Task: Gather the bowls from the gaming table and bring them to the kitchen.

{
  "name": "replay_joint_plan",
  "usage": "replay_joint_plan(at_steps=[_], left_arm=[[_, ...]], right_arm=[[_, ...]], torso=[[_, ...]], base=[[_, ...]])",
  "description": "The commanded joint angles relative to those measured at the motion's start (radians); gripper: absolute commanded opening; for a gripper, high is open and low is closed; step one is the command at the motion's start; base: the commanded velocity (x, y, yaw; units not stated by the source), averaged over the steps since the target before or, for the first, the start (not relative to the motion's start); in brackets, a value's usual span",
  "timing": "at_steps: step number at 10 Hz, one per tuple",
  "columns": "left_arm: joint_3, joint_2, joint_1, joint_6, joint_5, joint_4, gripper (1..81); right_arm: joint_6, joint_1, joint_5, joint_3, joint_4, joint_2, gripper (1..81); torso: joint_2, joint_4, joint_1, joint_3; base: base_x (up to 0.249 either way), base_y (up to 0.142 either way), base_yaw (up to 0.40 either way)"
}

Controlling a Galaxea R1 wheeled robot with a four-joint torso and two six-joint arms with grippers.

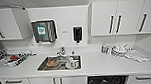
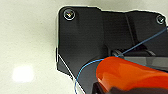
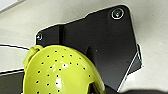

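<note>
The kitchen lies ahead in the head view, with white cabinets [image 1: 115,18] and a white countertop [image 1: 100,63]. It also has a steel sink [image 1: 59,63], a paper-towel dispenser [image 1: 44,31] and a black soap dispenser [image 1: 77,33]. The orange-red bowl [image 2: 130,75] shows large in the left wrist view, over pale floor, with my left gripper [image 2: 107,89] shut on its edge. The yellow-green bowl [image 3: 60,72], dotted with small holes, shows large in the right wrist view, with my right gripper [image 3: 96,88] shut on it.
The sink holds dishes [image 1: 52,62] and a mug [image 1: 73,63]. A dish rack [image 1: 7,59] stands at the counter's left. Bottles [image 1: 105,49], stacked plates [image 1: 119,51] and a cloth [image 1: 137,56] are at its right. A dark bin opening [image 1: 107,82] sits under the counter.
</note>
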Motion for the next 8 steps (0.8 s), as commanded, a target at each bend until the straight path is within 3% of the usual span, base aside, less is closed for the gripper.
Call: replay_joint_plan(at_steps=[1,4,8], left_arm=[[-0.006,-0.008,-0.041,0.006,0.051,0.008,1.0],[-0.006,-0.012,-0.040,0.004,0.051,0.008,1.0],[-0.006,-0.008,-0.041,0.004,0.051,-0.001,1.0]], right_arm=[[-0.002,0.038,-0.046,0.005,-0.008,-0.016,1.0],[-0.004,0.042,-0.049,0.005,-0.008,-0.013,1.0],[-0.002,0.040,-0.049,0.001,-0.008,-0.013,1.0]], torso=[[0.000,0.000,0.001,0.000],[0.000,0.000,0.001,0.000],[0.000,0.000,0.001,0.000]], base=[[0.000,0.000,-0.321],[0.000,0.000,-0.268],[0.106,-0.089,0.000]])
